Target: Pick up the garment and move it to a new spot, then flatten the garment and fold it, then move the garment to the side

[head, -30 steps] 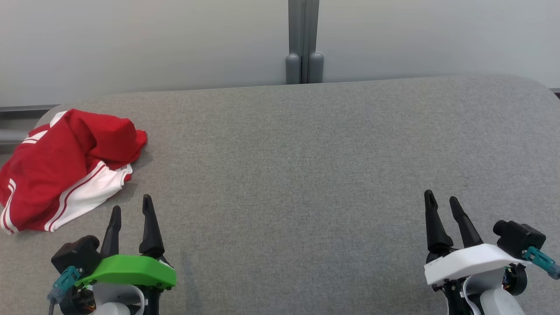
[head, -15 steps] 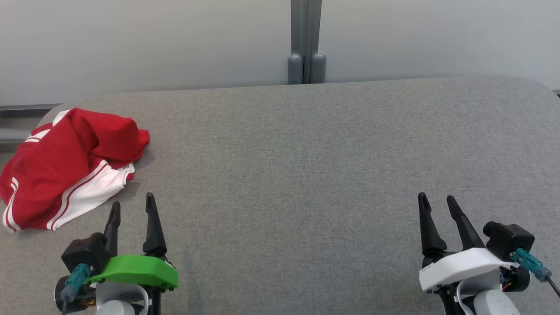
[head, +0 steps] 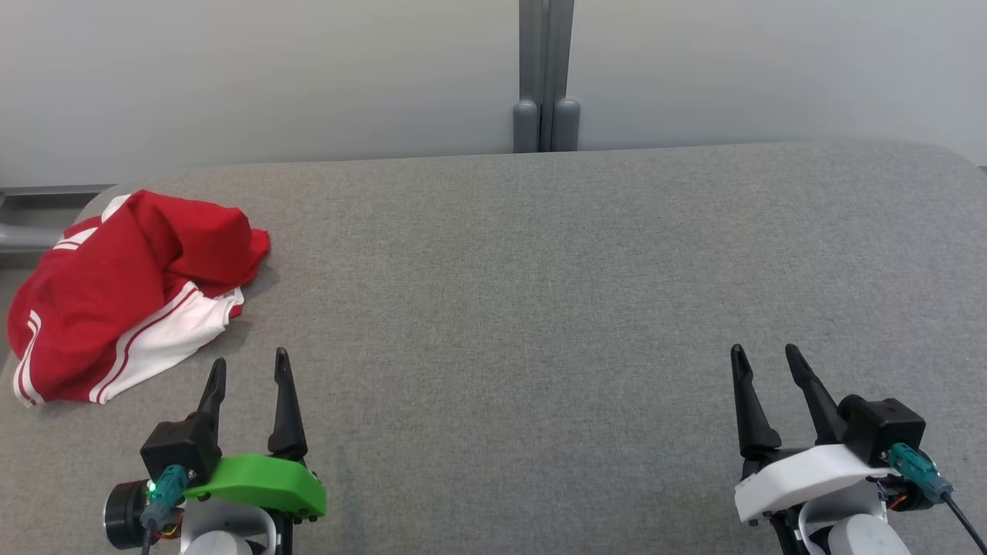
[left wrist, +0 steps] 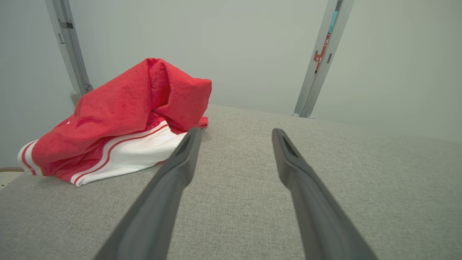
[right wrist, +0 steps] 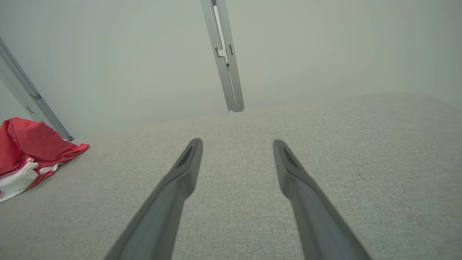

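1. My head camera has swung slightly; the crumpled red-and-white fabric garment (head: 116, 293) stays put.
2. My left gripper (head: 250, 356) and right gripper (head: 765, 348) gape wide, empty; the garment lies just ahead-left of the left one, untouched.

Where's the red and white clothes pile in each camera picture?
Head view: the garment lies crumpled at the left, near the far left corner of the table.
Left wrist view: garment at the left middle.
Right wrist view: garment at the left edge, partly cut off.
Shared landmark: the grey upright post behind the table.
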Controlling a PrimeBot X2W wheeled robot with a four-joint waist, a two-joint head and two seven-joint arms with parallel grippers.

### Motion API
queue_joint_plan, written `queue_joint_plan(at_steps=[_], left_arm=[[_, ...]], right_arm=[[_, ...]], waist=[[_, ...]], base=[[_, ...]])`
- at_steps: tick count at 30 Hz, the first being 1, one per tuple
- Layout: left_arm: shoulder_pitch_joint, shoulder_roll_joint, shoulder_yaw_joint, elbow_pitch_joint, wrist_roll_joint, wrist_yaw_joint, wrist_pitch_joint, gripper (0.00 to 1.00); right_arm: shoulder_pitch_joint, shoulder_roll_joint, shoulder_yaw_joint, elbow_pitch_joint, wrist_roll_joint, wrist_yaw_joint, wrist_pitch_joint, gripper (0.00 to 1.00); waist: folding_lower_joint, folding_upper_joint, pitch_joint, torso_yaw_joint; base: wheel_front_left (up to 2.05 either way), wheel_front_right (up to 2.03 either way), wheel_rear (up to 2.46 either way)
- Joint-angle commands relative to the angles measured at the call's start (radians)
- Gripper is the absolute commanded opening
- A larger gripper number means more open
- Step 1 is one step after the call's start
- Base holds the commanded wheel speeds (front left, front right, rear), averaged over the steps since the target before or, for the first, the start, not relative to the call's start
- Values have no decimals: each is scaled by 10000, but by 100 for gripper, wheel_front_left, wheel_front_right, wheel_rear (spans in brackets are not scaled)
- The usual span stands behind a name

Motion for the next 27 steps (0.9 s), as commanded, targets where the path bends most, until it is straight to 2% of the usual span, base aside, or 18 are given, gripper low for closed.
queue_joint_plan(at_steps=[1, 18, 27], left_arm=[[-212, 72, -29, -34, 185, 71, -55, 100], [54, 193, -293, -698, 1175, 368, 480, 100], [54, 225, -281, -602, 951, 414, 464, 100]], right_arm=[[59, -52, -11, 2, -238, 3, -98, 100], [215, -59, -136, -214, -1568, 2, 59, 100], [227, -57, -187, -316, -1427, 2, 114, 100]], waist=[[0, 0, -18, 8], [0, 0, -119, 67], [0, 0, -89, 48]], base=[[0, 0, 0], [0, 0, 0], [0, 0, 0]])
